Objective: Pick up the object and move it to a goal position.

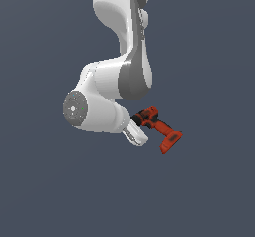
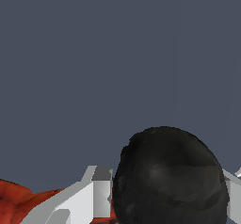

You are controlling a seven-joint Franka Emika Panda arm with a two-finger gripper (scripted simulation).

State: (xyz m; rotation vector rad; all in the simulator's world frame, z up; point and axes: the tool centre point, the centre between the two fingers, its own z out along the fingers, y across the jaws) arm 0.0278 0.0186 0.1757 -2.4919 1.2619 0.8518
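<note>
The red-orange drill point(image 1: 160, 129) hangs in the air at the end of my white arm, its black chuck toward the hand and its battery base point(image 1: 171, 142) pointing down to the exterior view's right. My gripper point(image 1: 137, 129) is shut on the drill's front end. In the wrist view the black chuck point(image 2: 169, 180) fills the space between my two white fingers point(image 2: 96, 195), and part of the red body point(image 2: 19, 199) shows beside one finger. The left fingertip shows beside the chuck.
Only a plain grey-blue background shows around the arm and drill in both views. No table edge, container or other object is visible.
</note>
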